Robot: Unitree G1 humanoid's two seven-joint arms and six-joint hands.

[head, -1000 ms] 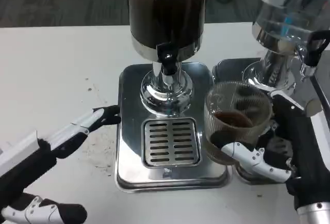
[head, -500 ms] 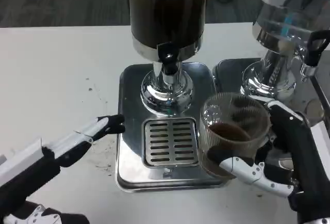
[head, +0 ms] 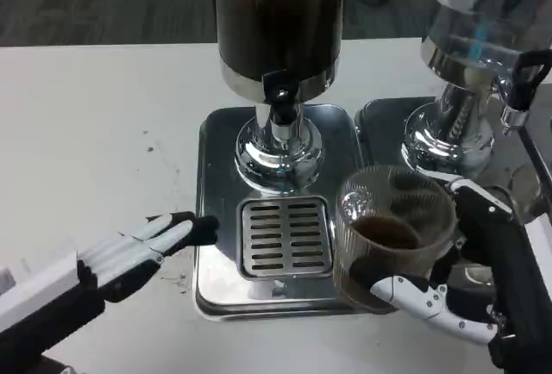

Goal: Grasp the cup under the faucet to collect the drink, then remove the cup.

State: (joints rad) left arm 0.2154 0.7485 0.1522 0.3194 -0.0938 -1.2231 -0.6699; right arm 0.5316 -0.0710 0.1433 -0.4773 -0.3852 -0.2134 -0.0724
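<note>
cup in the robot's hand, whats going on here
The robot's right hand grips a ribbed clear cup with some dark drink in the bottom. The cup sits off to the right of the drip grate, not under the faucet of the dark drink dispenser, so it looks like the removal step. The left hand holds nothing, with fingers stretched toward the left edge of the metal tray. A second dispenser stands at the right.
</note>
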